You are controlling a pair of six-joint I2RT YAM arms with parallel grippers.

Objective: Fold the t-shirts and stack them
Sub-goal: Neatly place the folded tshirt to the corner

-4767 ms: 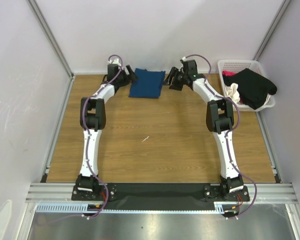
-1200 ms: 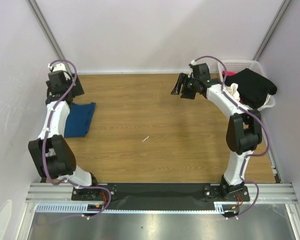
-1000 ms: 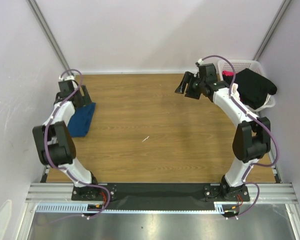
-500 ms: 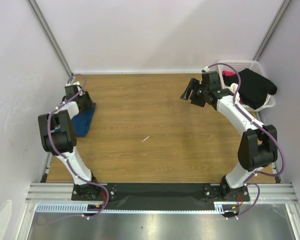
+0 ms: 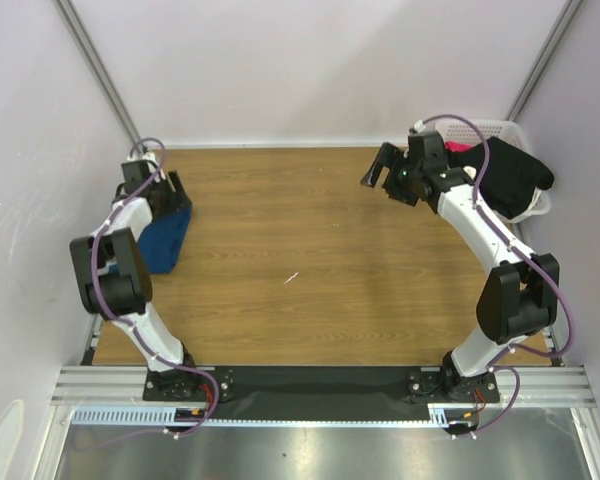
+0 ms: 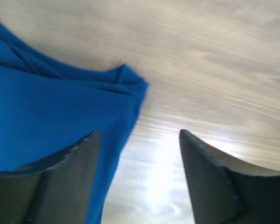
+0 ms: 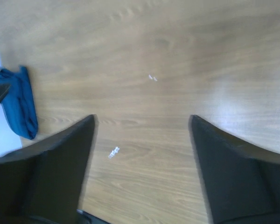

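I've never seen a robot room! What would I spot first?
Probably the two white-and-black arms over the wooden table, the left end effector open at the left edge, the right end effector open near the far right. Then the bright blue t-shirt under the left end effector, and the white basket in the far right corner with a black t-shirt heaped on it.

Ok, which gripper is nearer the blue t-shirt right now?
Left. The left gripper is at the edge of the blue t-shirt; the right gripper is across the table, near the basket.
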